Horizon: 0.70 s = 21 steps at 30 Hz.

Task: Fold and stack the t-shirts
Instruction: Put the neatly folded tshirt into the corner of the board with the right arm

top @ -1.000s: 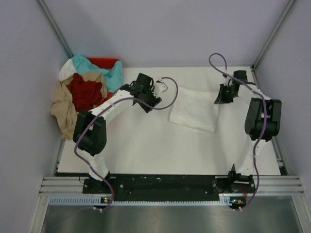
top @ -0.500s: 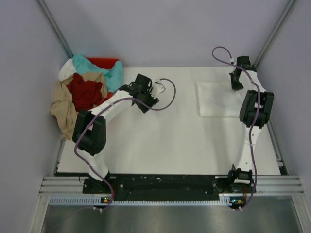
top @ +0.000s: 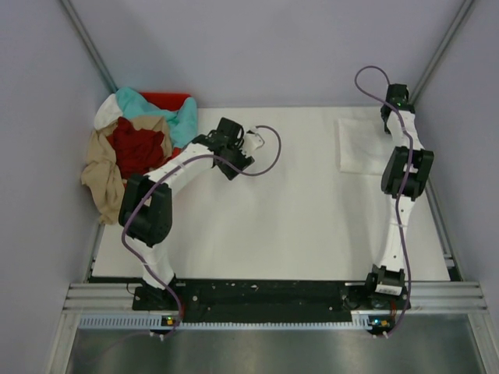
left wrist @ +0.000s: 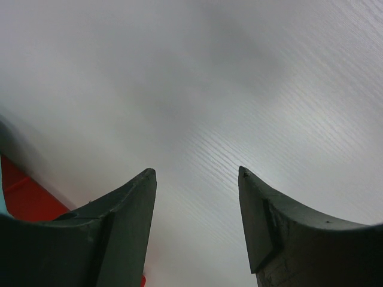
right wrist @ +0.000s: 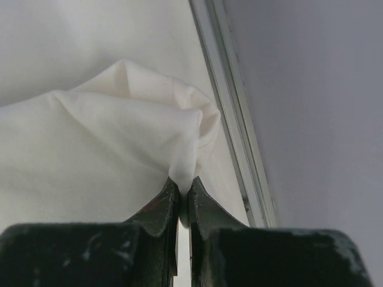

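A folded white t-shirt point(top: 361, 145) lies at the table's far right corner. My right gripper point(top: 387, 127) is shut on its far edge; in the right wrist view the cloth point(right wrist: 108, 137) bunches into the closed right gripper point(right wrist: 184, 186). My left gripper point(top: 248, 142) is open and empty over bare table at the back left; in the left wrist view the left gripper point(left wrist: 196, 173) has nothing between its fingers. A heap of tees lies at the far left: teal point(top: 184, 117), dark red point(top: 139, 147), tan point(top: 103, 175).
The red plastic bin point(top: 167, 100) sits under the heap at the far left corner; its red edge shows in the left wrist view point(left wrist: 24, 194). A metal frame rail point(right wrist: 230, 113) runs along the table's right edge, close beside my right gripper. Grey walls enclose the table.
My right gripper has dragged the white t-shirt from the table's middle back to the far right corner. The left arm has barely moved.
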Each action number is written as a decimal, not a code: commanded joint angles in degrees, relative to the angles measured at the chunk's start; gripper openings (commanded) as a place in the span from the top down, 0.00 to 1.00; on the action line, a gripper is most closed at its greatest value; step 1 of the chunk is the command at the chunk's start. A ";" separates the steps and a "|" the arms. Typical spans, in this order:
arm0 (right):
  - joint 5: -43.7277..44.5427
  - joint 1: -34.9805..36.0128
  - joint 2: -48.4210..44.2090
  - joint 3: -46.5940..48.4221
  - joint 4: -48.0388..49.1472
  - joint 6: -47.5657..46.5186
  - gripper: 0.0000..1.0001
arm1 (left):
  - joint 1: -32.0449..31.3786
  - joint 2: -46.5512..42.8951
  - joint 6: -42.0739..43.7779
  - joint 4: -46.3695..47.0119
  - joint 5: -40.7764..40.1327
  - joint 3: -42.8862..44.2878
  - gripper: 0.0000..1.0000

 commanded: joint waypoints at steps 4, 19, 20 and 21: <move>1.71 -0.68 1.19 3.35 10.67 3.46 1.00 | 0.38 0.81 0.19 0.07 -0.77 3.73 0.38; 5.05 -0.77 -11.70 -8.58 14.81 12.94 0.17 | 0.29 0.29 -0.34 -1.34 1.51 3.03 0.39; 4.17 -0.77 -14.34 -11.04 14.81 14.08 0.15 | 0.29 0.12 -0.26 -1.51 1.69 3.03 0.38; 3.64 -0.77 -17.85 -13.59 14.99 14.96 0.14 | 0.38 -0.06 -0.34 -1.60 2.12 2.85 0.38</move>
